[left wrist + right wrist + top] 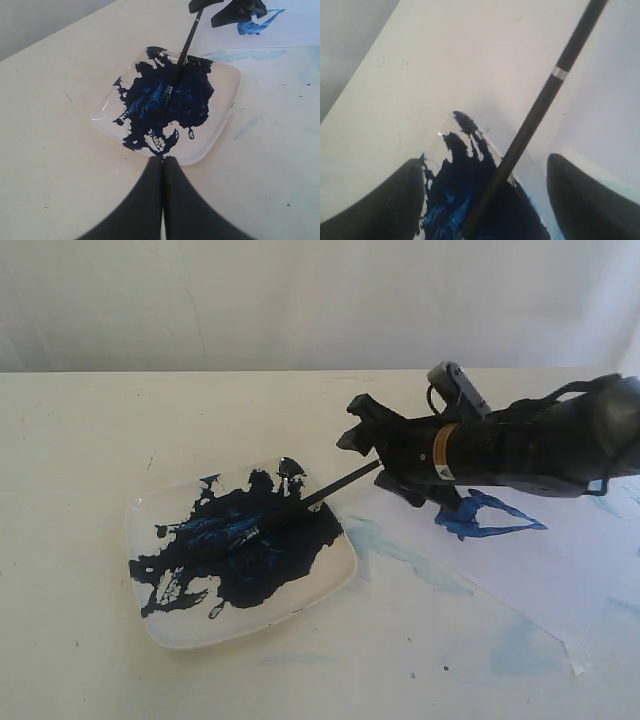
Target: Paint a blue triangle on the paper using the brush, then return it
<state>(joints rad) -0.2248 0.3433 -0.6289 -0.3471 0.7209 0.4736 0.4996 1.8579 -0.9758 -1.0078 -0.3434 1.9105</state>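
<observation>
The black brush (300, 505) lies with its bristle end in the dark-blue paint on the square white plate (330, 585), its handle slanting up over the plate's edge. My right gripper (368, 455) is open at the handle's free end. In the right wrist view the brush (540, 105) runs between the fingers with a gap on each side. The blue triangle (490, 520) shows on the paper (540, 570) under the right arm. My left gripper (163, 159) is shut and empty high above the table.
Pale light-blue smears (400, 550) mark the table and the paper's edge between the plate and the triangle. The paper's corner (575, 660) lifts slightly at the front right. White cloth hangs behind the table.
</observation>
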